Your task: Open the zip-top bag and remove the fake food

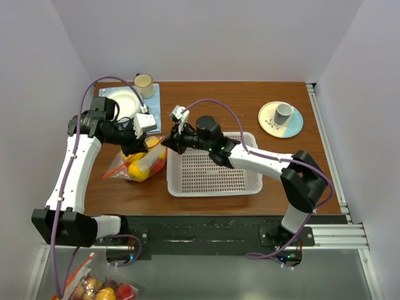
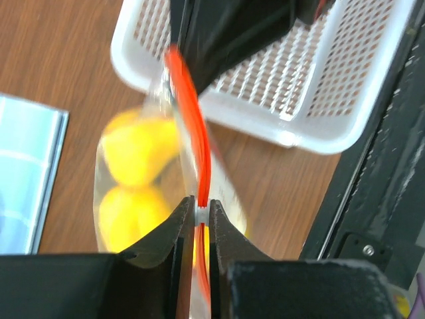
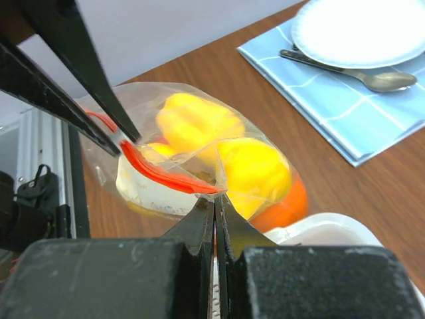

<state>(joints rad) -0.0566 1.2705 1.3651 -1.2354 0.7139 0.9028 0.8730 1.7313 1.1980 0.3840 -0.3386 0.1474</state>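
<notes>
Beside the white basket, pinching the zip-top bag tight by its orange zip strip with left gripper and right gripper, yellow fake food inside.

Clear zip-top bag has orange-red strip and yellow fake food.

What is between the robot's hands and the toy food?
Only the clear plastic of the zip-top bag. The fake food sits inside it, and the orange-red zip strip looks closed. The left gripper and right gripper each pinch that strip at different spots.
</notes>
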